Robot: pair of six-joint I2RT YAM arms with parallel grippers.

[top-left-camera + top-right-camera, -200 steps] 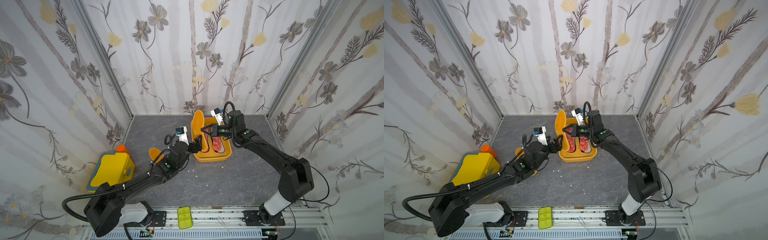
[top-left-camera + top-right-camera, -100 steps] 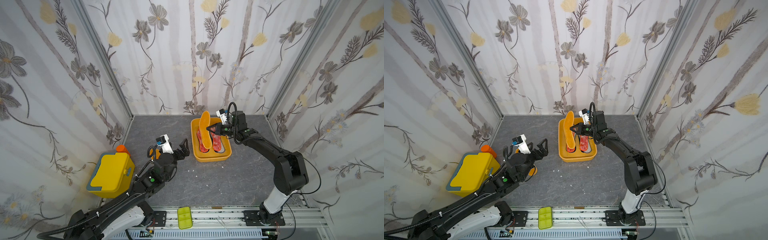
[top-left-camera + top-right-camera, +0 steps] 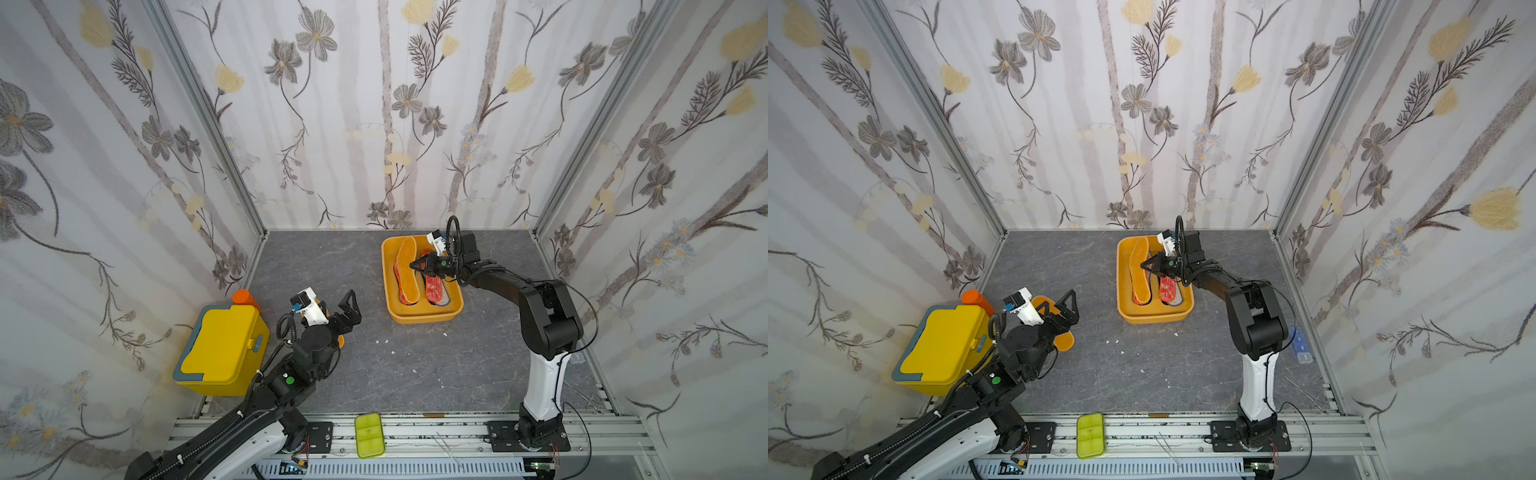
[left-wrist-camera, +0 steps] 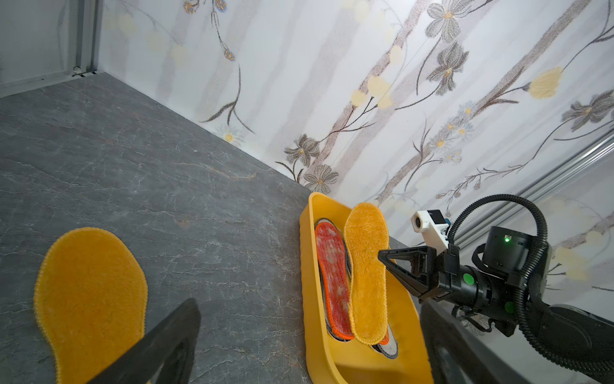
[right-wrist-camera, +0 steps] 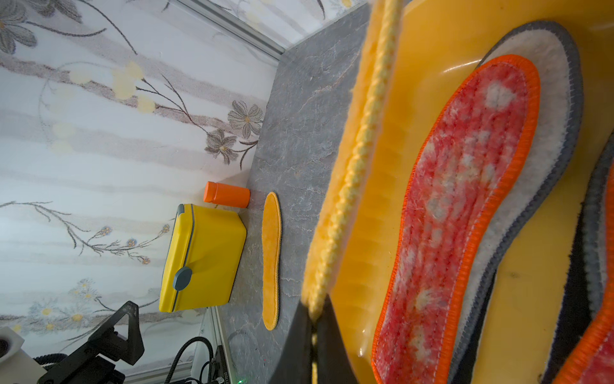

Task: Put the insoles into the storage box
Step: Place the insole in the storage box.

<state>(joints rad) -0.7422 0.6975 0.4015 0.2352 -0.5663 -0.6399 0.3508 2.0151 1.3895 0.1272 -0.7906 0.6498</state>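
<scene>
1. My right gripper (image 3: 414,266) is clenched on the side edge of an orange-yellow insole (image 3: 406,270), which stands tilted on its edge in the storage box (image 3: 424,319).
2. That insole leans over the red-orange speckled insoles (image 3: 434,289) lying in the box.
3. My left gripper (image 3: 1057,309) is spread wide and holds nothing. It hovers over the second orange-yellow insole (image 4: 89,292), which lies flat on the table (image 3: 1142,365) near the yellow lidded box (image 3: 942,345).

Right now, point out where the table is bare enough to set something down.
Bare: the table's middle, between the storage box and the front rail; also the rear left corner. Crowded: inside the storage box, and beside the lidded box, where a loose insole lies under the left gripper.
</scene>
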